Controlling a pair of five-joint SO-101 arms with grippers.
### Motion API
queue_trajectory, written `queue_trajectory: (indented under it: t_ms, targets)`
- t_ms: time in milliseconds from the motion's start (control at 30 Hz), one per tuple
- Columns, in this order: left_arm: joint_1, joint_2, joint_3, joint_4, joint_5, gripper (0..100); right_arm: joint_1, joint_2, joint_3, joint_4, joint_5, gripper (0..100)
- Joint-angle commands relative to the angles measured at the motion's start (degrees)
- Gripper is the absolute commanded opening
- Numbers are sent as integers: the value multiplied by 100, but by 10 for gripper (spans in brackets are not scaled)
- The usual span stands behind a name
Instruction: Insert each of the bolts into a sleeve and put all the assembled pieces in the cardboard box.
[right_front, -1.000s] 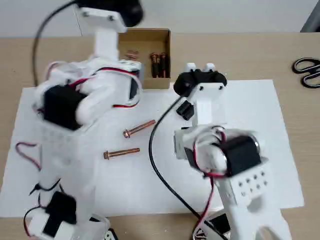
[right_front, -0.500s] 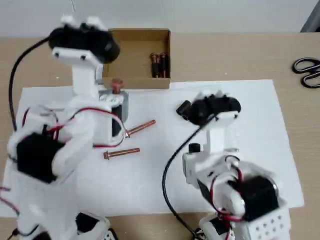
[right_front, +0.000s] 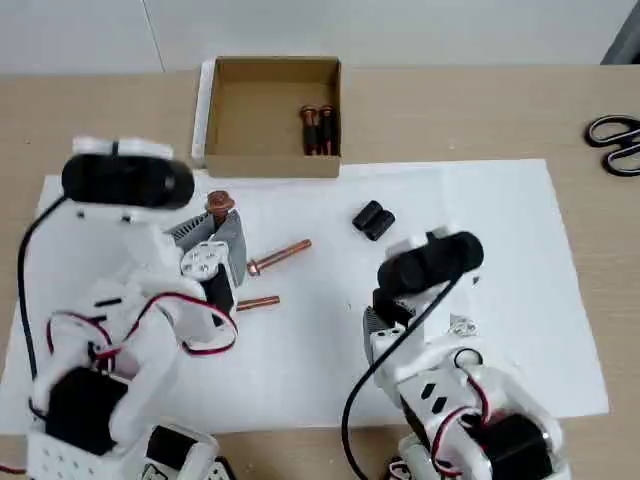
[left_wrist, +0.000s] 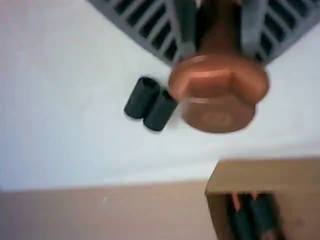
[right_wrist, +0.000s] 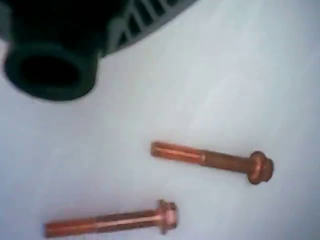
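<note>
Left fingers (left_wrist: 142, 22) around copper bolt (left_wrist: 218, 95)

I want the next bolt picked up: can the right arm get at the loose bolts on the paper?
Probably within reach, yes: nothing lies in the way of the loose bolts. But the right gripper is shut on a black sleeve, so it likely cannot grasp them now.
</note>
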Motion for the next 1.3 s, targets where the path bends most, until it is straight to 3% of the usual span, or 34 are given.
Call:
queue_trajectory:
  t_ms: [0,233,567,967,1267]
  targets:
    - [-18,-571,567,-730,44,6,-286,-629,554,-523,193,3]
    - [-18,-826,945,-1011,457,6,-778,-1859,1635,-945,492,3]
    - [18,-826,954,-1029,809,6,-796,-1763,1890,-1622,1125,3]
    - [53,-835,1947,-2391,1495,6,-1613,-1763,2338,-2396,1125,3]
    - [1152,-835,2193,-2453,1952,6,-1604,-1763,2382,-2387,1116,3]
